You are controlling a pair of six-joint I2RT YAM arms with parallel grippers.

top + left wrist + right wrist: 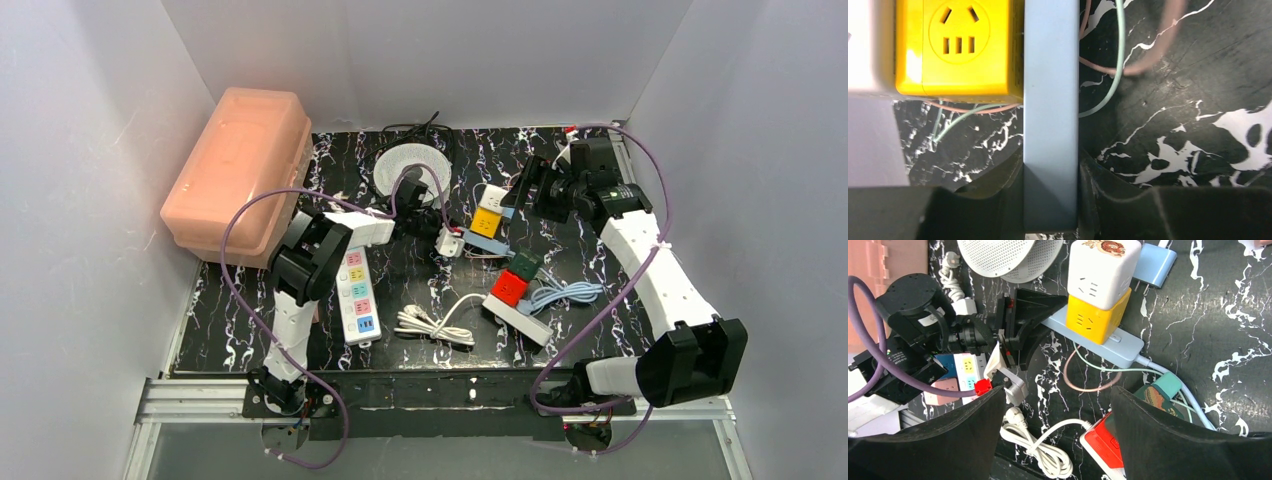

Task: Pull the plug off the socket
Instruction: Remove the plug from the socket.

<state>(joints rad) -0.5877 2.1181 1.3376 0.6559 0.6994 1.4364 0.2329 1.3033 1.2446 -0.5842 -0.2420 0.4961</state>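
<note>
The black marbled worktop is carrying a pink lidded box at its far left corner. The right pincer is hovering with its jaws spread wide, gripping nothing, above a pale blue power strip. The left pincer is clamping one end of that strip tightly across its width. A yellow cube adapter is sitting plugged into the strip, with a white cube socket stacked on top.
</note>
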